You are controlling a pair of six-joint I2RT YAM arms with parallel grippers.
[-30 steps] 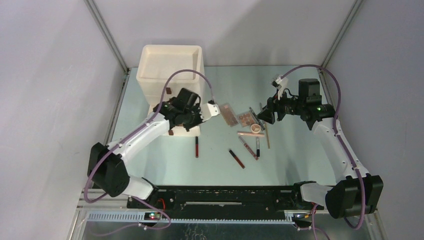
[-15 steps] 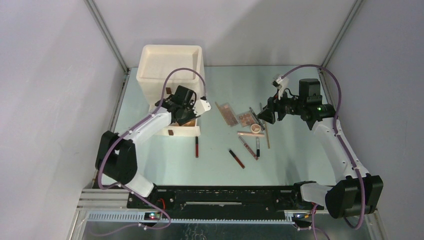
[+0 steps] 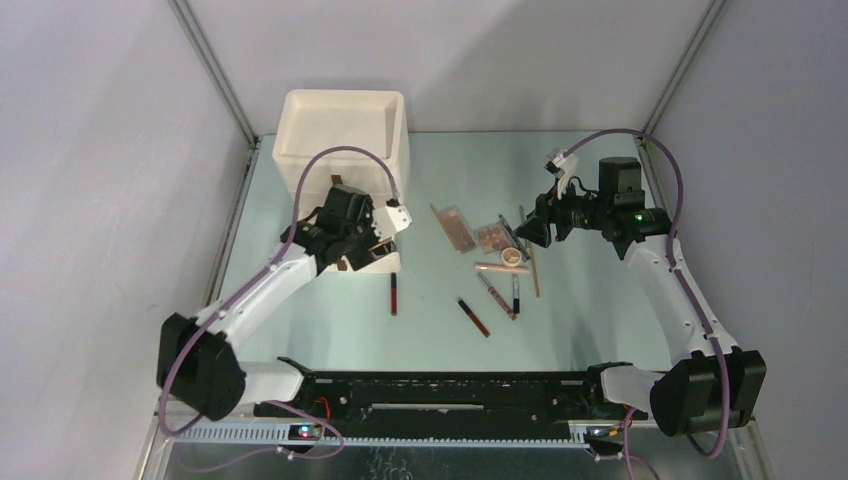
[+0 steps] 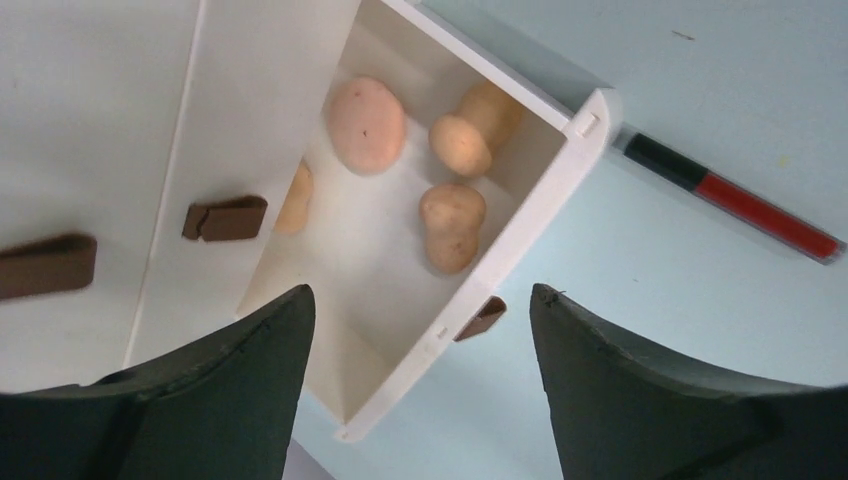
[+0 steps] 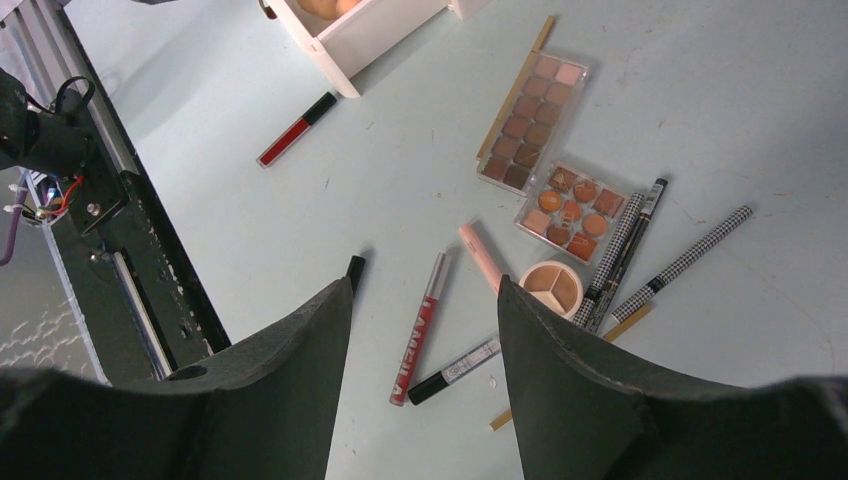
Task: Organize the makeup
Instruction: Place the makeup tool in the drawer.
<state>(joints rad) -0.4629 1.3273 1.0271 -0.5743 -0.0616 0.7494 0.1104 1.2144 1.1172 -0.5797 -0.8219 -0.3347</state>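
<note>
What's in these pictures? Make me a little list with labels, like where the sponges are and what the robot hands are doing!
sponges: lying inside the open drawer of the cream box
left gripper: open, empty, above the drawer
right gripper: open, empty, above the loose makeup
table: has palettes, a round compact, pencils and tubes lying on it
tidying: sponges put away, the rest not yet
</note>
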